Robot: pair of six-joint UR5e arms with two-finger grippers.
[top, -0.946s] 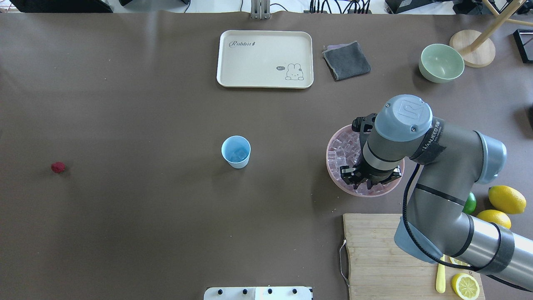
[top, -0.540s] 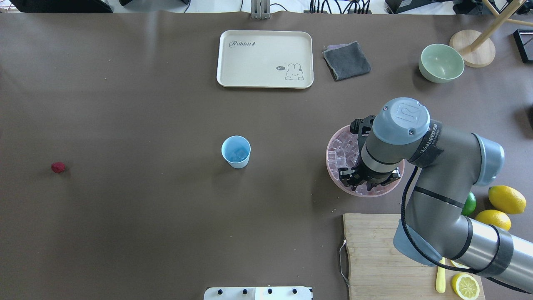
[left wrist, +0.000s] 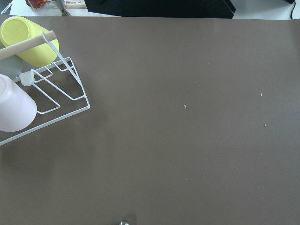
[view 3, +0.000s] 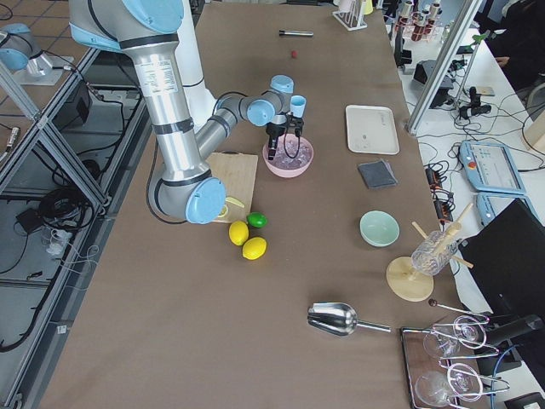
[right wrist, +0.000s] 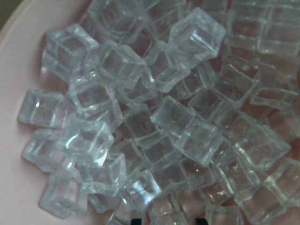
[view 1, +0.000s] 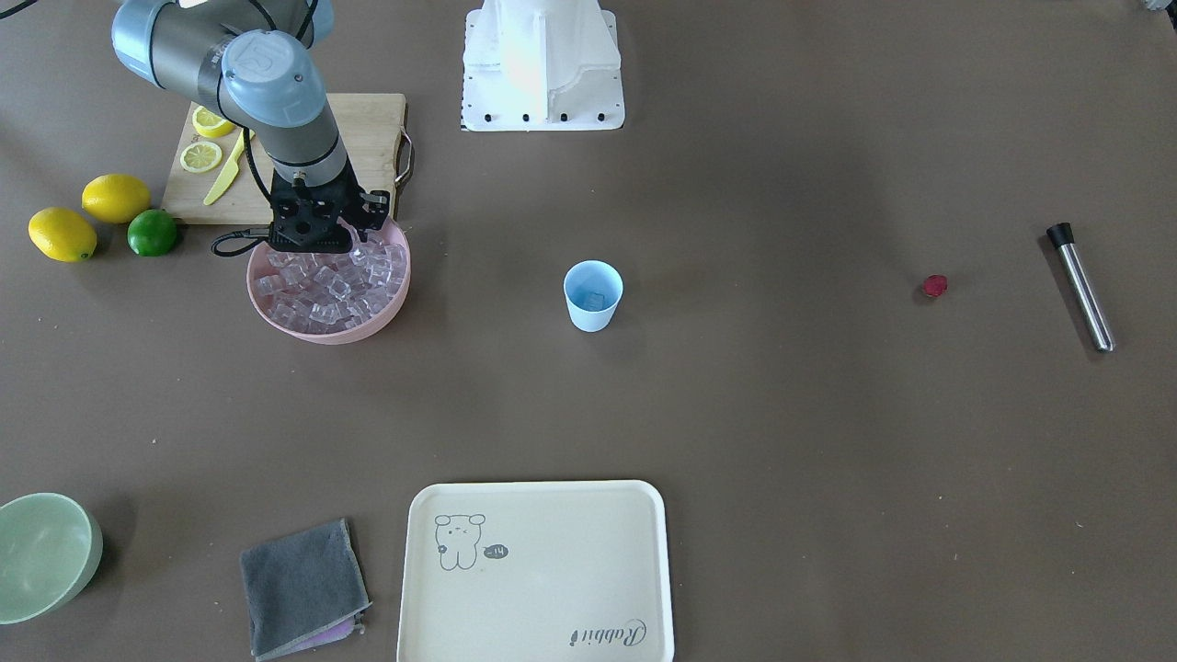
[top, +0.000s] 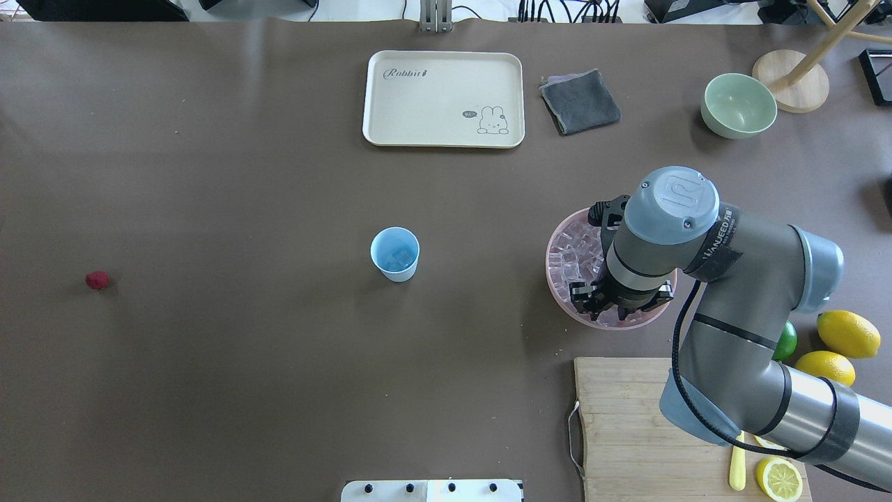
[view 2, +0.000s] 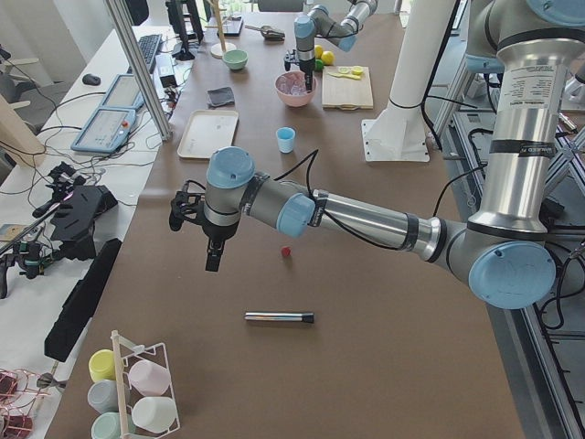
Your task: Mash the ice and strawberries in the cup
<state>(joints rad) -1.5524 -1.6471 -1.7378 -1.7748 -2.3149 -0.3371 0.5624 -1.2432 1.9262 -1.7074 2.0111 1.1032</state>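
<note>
— Pink plastic is where the work is found: over the pink bowl (view 1: 349,329) the right hand (view 1: 317,237) is seen in the same place as a second ago. It also appears at the same height, close onto the heap of ice (right wrist: 187,136).
— Is a cube gripped yet?
— None is seen held. In the right wrist view two dark fingertips are caught at the bottom edge, set apart, with loose cubes crowded right up to them. The hand is judged to be spread, not clamped on anything.
— And everything else?
— Nothing is moved. The cup (top: 395,254) is left upright in the middle of the table (top: 209,174), well apart from the bowl, with what looks like some ice already inside. The strawberry (top: 97,280) is left far off toward the robot's left, near a metal rod (view 1: 1080,287) with a black cap.
— The left hand (view 2: 212,258)?
— It is shown only in the left side view, hanging above bare table. It is spread wide.
— What is meant for the task?
— Another ice pick is judged to be under way. The berry is not yet added and no mashing is begun. A closing on one cube is called for next, though slick, crowded cubes may be squeezed out sideways.
</note>
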